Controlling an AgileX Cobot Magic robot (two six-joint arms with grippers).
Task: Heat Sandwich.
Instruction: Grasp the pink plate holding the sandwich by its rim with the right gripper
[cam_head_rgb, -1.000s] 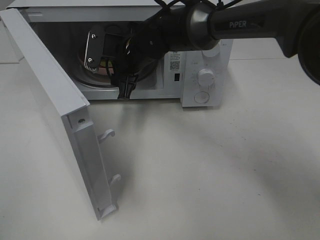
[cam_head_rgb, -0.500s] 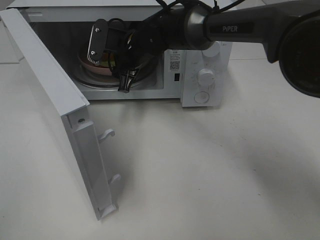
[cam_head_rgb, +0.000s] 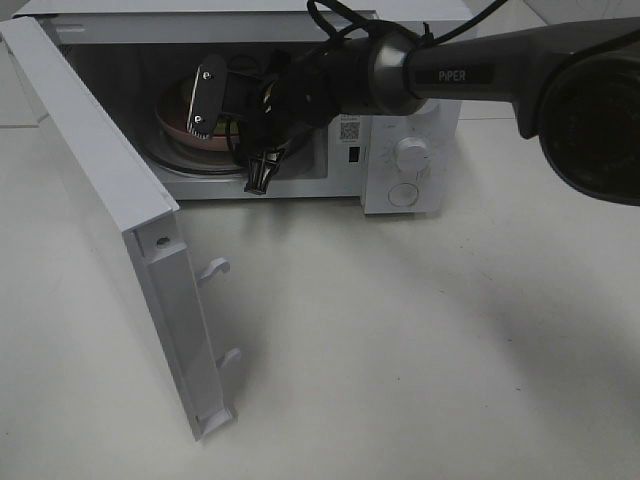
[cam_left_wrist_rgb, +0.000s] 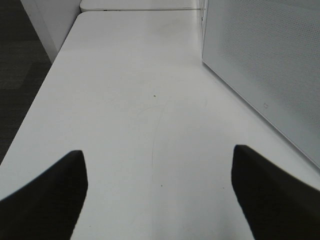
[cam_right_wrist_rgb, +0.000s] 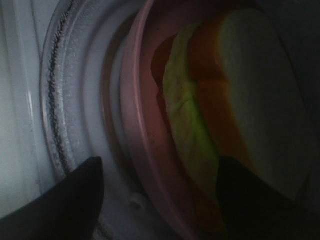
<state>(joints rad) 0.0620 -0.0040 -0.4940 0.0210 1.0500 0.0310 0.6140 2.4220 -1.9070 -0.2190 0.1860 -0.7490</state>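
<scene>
The sandwich (cam_right_wrist_rgb: 240, 100), white bread with a brown crust and pale green filling (cam_right_wrist_rgb: 185, 115), lies on a round pink plate (cam_right_wrist_rgb: 135, 125). The plate rests on the glass turntable (cam_right_wrist_rgb: 65, 100) inside the microwave (cam_head_rgb: 410, 150). My right gripper (cam_right_wrist_rgb: 160, 162) reaches into the oven cavity and stands open, one finger on each side of the plate's near rim and not pinching it. From the high camera the plate (cam_head_rgb: 180, 128) shows beside that gripper (cam_head_rgb: 235, 130). My left gripper (cam_left_wrist_rgb: 157, 152) is open over bare table with nothing between its fingers.
The microwave door (cam_head_rgb: 100, 170) is swung wide open to the left, its latch hooks (cam_head_rgb: 215, 270) pointing over the table. The door's perforated panel (cam_left_wrist_rgb: 265, 65) stands close beside my left gripper. Control knobs (cam_head_rgb: 410, 155) sit on the oven's right front.
My right gripper has shifted a little to the right inside the oven, leaving more of the pink plate visible on its left. The plate stays on the turntable.
</scene>
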